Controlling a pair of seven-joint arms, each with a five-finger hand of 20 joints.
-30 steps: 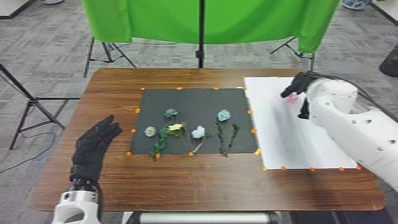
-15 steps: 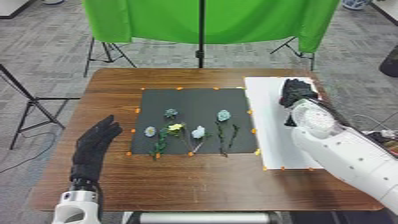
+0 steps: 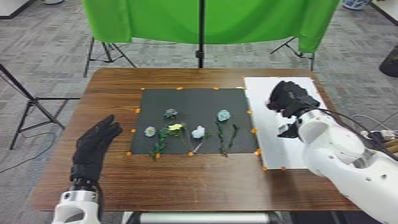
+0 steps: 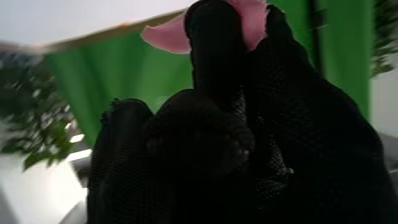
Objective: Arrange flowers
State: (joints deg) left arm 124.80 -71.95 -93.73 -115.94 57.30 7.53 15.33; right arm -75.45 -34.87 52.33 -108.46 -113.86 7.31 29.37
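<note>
Over the white sheet, my right hand is held above its upper half in the head view. In the right wrist view, my right hand pinches a pink flower at its fingertips; petals stick out on both sides. On the dark mat lie several flowers: a white one, a yellow one, a pale bloom, and two bluish-green ones. Green stems run toward the mat's near edge. My left hand rests at the table's left side with straight fingers.
The brown wooden table carries both sheets, with orange markers along their edges. A green cloth hangs behind it on a stand. Leafy greenery shows in the right wrist view.
My right hand has swung from the sheet's far right side leftward and turned over the white sheet. The pink flower seen there earlier is now in its grasp. The left hand has not moved.
</note>
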